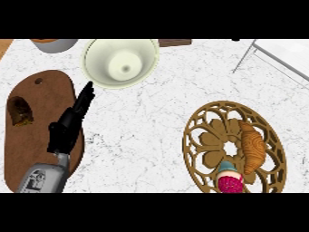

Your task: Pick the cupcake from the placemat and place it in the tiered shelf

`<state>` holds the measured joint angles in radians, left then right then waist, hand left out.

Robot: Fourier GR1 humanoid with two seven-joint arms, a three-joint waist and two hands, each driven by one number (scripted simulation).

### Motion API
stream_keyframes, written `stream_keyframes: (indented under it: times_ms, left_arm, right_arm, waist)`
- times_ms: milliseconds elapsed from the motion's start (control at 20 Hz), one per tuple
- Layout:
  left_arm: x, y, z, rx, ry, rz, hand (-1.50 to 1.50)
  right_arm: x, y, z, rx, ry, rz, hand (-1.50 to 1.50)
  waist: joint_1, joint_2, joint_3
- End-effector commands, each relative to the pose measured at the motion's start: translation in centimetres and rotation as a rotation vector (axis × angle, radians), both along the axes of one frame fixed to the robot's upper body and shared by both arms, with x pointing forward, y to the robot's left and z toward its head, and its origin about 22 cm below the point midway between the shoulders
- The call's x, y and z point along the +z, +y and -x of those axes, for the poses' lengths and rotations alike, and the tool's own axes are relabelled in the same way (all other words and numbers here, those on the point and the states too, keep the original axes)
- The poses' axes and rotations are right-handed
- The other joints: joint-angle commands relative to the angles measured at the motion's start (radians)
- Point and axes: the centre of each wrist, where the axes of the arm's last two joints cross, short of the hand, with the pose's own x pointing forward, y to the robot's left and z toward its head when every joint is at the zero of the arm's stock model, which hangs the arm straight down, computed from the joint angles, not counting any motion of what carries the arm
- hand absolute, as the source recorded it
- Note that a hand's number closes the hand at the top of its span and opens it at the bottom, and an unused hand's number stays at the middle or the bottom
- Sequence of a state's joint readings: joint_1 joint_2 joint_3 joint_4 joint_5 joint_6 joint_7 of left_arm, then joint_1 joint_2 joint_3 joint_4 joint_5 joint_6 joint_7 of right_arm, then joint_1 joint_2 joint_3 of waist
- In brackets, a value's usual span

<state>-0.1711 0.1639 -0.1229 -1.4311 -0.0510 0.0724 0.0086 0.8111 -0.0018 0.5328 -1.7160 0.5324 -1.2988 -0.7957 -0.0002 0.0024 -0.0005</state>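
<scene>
No readable writing or brand anywhere. Left hand (68, 127) at left of frame, over wooden board (40, 131); fingers (84, 97) straight, released, grasping nothing, tips beside cream bowl (121, 62). Cupcake (229, 180) on brown openwork placemat (204, 136), lower right, beside croissant (252, 147). White tiered shelf (292, 56) upper right on marble bench (143, 136).

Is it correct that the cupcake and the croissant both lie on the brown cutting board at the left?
No. In the head view the cupcake and the croissant lie on the openwork placemat at the right, not on the brown cutting board.
</scene>
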Motion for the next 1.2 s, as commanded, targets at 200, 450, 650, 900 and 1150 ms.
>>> stream_keyframes:
  times_ms: [200, 450, 650, 900, 1150]
  left_arm:
    - [1.2, 1.0, -1.0, 0.001, 0.013, 0.001, 0.0]
    - [0.6, -2.0, -0.7, 0.003, -0.018, -0.003, 0.0]
    - [1.6, -0.9, -1.2, 0.012, -0.007, -0.008, 0.0]
    - [-0.1, -1.4, -1.6, 0.012, -0.005, 0.018, 0.0]
    - [-0.6, 0.1, 0.5, 0.01, -0.013, -0.01, 0.0]
  right_arm:
    - [-0.6, -0.1, -0.7, -0.046, 0.028, 0.015, -1.5]
    - [-2.6, 0.7, -1.5, -0.061, 0.033, 0.027, -1.5]
    - [0.3, -1.8, -2.5, -0.085, 0.04, 0.027, -1.5]
    - [-0.3, -2.1, -4.7, -0.08, 0.053, 0.022, -1.5]
    - [0.3, -1.8, -6.3, -0.059, 0.056, 0.026, -1.5]
  waist:
    - [0.0, 0.001, 0.0]
    - [-0.003, -0.001, 0.0]
    - [-0.001, 0.0, 0.0]
    - [-0.004, 0.001, 0.0]
    - [-0.001, -0.001, 0.0]
